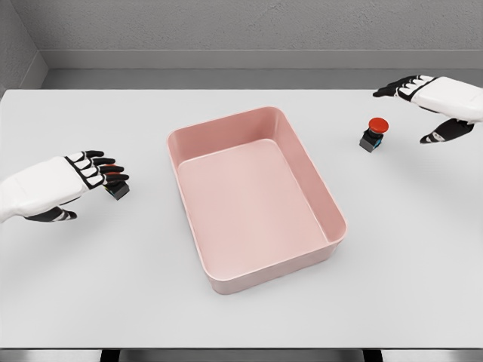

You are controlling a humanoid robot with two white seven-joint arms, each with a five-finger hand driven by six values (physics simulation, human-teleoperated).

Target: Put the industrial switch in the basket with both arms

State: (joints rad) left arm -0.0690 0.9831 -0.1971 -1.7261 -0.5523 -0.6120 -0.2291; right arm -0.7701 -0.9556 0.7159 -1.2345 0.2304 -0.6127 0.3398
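A pink rectangular basket (pixel 337 226) sits in the middle of the white table. One industrial switch (pixel 373 135), a small black box with a red mushroom button, stands upright to the right of the basket. A second switch (pixel 118 189) stands to the left of the basket, its red top partly hidden under my left fingertips (pixel 112 170). My left hand (pixel 96 185) reaches over that switch with fingers stretched out and thumb low, not closed around it. My right hand (pixel 411 113) hovers open behind and to the right of the right switch, apart from it.
The table (pixel 90 294) runs to a grey wall at the back and ends at a front edge near the bottom of the picture. Bare tabletop lies on every side of the basket.
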